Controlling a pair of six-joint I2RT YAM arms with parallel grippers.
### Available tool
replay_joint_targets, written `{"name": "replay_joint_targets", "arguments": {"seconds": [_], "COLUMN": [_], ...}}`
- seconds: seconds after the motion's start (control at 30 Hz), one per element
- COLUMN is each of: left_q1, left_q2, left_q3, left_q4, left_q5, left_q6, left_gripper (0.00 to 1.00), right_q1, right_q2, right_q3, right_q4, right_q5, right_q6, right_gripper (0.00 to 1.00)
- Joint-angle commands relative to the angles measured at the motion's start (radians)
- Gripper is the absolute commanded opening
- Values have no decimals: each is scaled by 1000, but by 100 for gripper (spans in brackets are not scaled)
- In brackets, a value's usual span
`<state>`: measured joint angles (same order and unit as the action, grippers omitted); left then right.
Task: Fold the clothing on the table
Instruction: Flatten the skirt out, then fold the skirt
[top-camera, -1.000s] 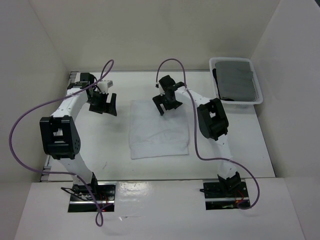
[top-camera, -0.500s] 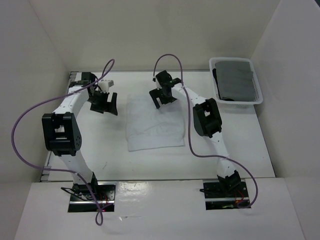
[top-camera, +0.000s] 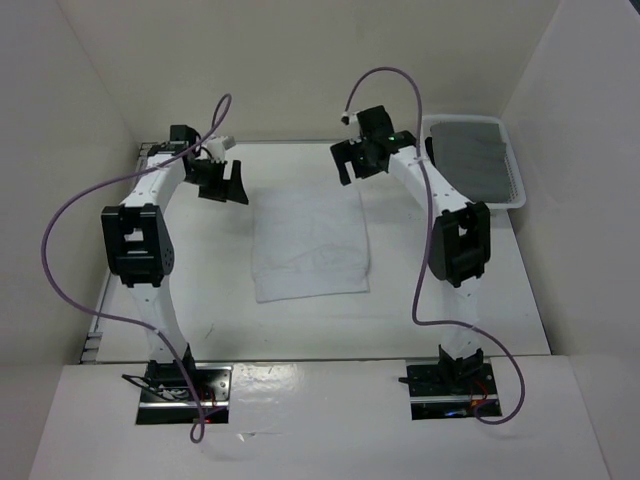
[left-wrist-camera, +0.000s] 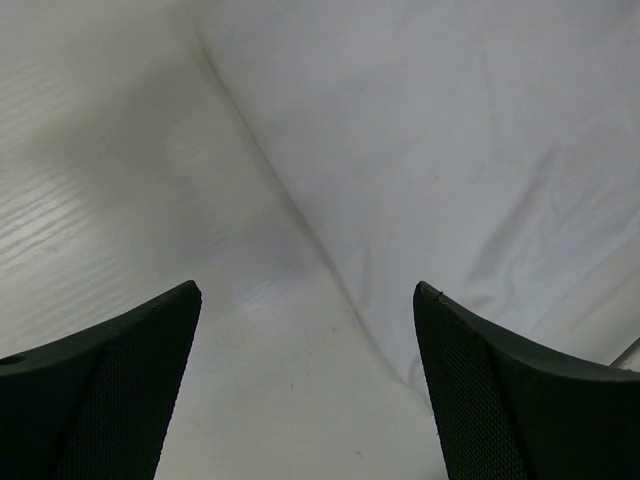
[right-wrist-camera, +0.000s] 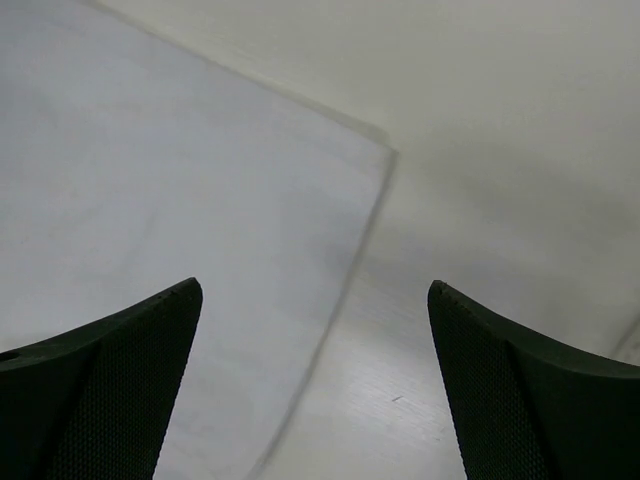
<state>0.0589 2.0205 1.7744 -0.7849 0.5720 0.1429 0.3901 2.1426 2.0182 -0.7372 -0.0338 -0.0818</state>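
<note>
Bright, even white light — faint soft shadows on the table (top-camera: 210, 290), wrist close-ups slightly out of focus

A white basket (top-camera: 495, 205) holding a dark grey cloth (top-camera: 475, 160) sits in a corner. The back wall (top-camera: 300, 60) stands right behind the basket, the side wall (top-camera: 590, 150) just beside it, the other wall (top-camera: 50, 150) far across from it. All are plain white.

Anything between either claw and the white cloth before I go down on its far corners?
Nothing visible. The left claw hangs open over the far left edge of the white cloth, the right claw open by its far right corner, with only bare table around. The basket sits off to the right, out of both paths.
</note>
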Motion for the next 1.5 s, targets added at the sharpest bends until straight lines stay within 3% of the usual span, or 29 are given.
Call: {"name": "replay_joint_targets", "arguments": {"seconds": [0.0,0.2,0.33,0.47,0.6,0.87,1.47], "left_q1": [-19,-39,-39,-39,-39,-57,-88], "left_q2": [96,191,233,256,287,357,464], "left_q3": [36,97,166,227,261,312,457], "left_q4": [21,65,65,65,75,65,9], "left_q5": [34,-9,-9,-30,-63,-83,-103], "left_q6": [-26,-46,-57,-68,-68,-68,-58], "left_gripper": [92,88,84,82,81,68,64], "right_q1": [-49,-73,-73,-82,-82,-82,-100], "right_q2": [-44,-43,-6,34,85,152,280], "right_q3": [-105,-156,-147,-93,-39,42,231], "right_q4": [52,79,79,70,52,21,-48], "right_q5": [2,2,2,-20,-38,-70,-101], "right_q6": [-25,-45,-55,-55,-55,-64,-75], "right_gripper": [96,84,66,57,54,51,48]}}
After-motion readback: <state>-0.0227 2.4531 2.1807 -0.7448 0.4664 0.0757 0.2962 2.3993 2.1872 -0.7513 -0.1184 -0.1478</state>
